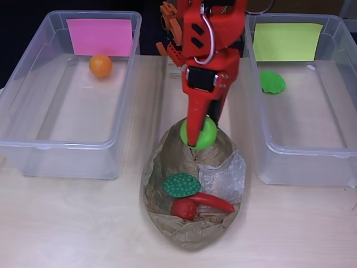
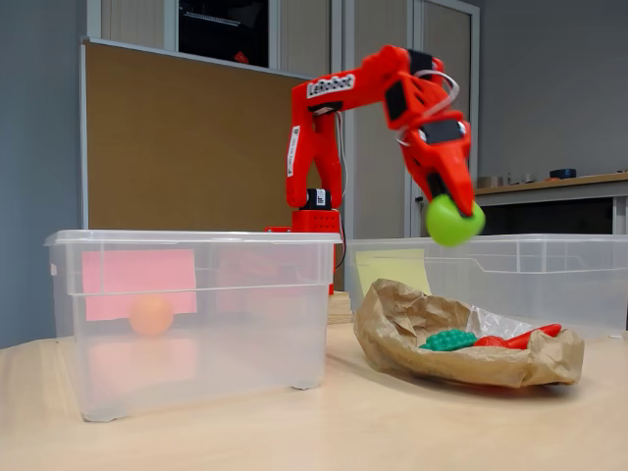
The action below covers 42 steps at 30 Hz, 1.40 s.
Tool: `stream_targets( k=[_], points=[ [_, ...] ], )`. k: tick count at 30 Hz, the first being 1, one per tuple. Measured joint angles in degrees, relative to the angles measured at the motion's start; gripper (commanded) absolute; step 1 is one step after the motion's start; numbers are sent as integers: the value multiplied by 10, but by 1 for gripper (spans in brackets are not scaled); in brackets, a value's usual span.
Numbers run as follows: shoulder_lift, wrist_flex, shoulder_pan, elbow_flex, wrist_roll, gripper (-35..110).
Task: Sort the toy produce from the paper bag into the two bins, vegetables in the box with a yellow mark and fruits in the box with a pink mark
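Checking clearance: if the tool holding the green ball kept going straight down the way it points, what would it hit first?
Probably the paper bag: the tool points down above its back rim, though depth is unclear.

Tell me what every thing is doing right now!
pincer: shut on the green ball, raised above the bag
green ball: held in the air
paper bag: open, lying on the table
orange ball: resting in pink-marked bin
green leafy toy: resting in yellow-marked bin
red pepper: lying in bag
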Motion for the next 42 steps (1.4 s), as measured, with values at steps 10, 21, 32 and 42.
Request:
stream_targets(
  k=[10,21,32,42],
  points=[
    [189,69,324,130,149,22],
    [230,-9,607,278,223,28],
    [200,-190,683,453,250,37],
    [126,-224,685,446,236,46]
  ],
)
